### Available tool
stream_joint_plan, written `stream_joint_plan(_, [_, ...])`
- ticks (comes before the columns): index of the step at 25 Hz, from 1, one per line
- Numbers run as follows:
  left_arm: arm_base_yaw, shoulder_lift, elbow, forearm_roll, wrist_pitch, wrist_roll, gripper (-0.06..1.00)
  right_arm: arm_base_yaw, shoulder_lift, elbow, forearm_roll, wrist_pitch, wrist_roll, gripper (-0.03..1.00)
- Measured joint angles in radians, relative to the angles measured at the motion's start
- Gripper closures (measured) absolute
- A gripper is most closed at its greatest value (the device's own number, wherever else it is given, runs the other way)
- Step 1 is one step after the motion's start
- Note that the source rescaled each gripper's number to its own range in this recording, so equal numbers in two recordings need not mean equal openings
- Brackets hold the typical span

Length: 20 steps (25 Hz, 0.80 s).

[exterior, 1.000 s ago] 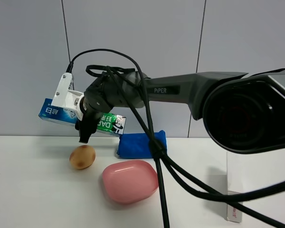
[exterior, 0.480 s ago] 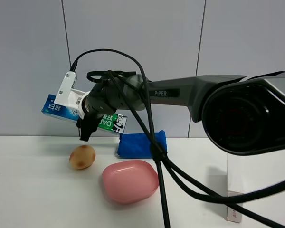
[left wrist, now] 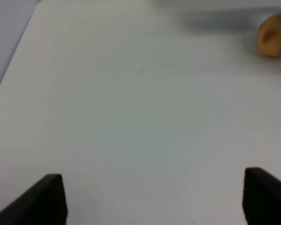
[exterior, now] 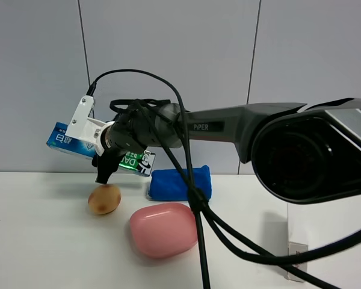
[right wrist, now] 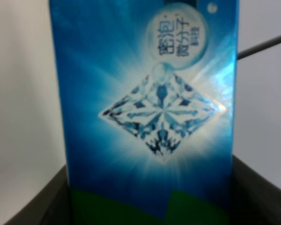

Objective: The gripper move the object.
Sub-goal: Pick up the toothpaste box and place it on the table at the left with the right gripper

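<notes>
Right gripper (exterior: 106,161) reaches across from the right side to the left half of the high view, and it has the carton (exterior: 65,142) clamped across its middle, up in the air and clear of the table (exterior: 36,253). The carton sits tilted, blue end up and out to the left, green end with the black-and-white face lower on the right, against the grey wall (exterior: 36,72). From the right wrist camera the carton fills the picture: a blue face with a sparkling diamond graphic, a green band near the claw, dark fingers pressed against both of its sides. Under it on the table lies a potato (exterior: 104,199); one black finger hangs just above it, and whether the two touch I cannot tell. A pink case (exterior: 164,229) rests nearer the camera to the right of the potato, close by but apart from it. A blue cloth (exterior: 180,184) lies behind the case by the wall, just right of the carton's green end and lower. Far right, a white box (exterior: 296,265) with red print peeks out at the table's edge. Over to the left gripper (left wrist: 157,199): its wrist camera shows two black fingers spread wide over bare white table with nothing between them, and the potato off in a far corner of that view
</notes>
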Motion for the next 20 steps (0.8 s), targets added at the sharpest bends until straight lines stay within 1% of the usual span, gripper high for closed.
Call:
stream_joint_plan(6, [0.0,0.0,0.0,0.0,0.0,0.0,-0.06,-0.002,0.009,0.001,0.001,0.011,0.001,0.97])
stream_joint_plan(11, [0.0,0.0,0.0,0.0,0.0,0.0,-0.06,-0.005,0.009,0.001,0.001,0.013,0.041,0.96])
stream_joint_plan(14, [0.0,0.0,0.0,0.0,0.0,0.0,-0.06,-0.005,0.009,0.001,0.001,0.013,0.059,0.85])
stream_joint_plan(15, [0.0,0.0,0.0,0.0,0.0,0.0,-0.06,-0.005,0.009,0.001,0.001,0.013,0.06,0.83])
stream_joint_plan(17, [0.0,0.0,0.0,0.0,0.0,0.0,-0.06,-0.005,0.009,0.001,-0.008,0.013,0.06,0.81])
stream_joint_plan(20, [0.0,0.0,0.0,0.0,0.0,0.0,-0.06,-0.005,0.009,0.001,-0.025,0.008,0.06,0.81])
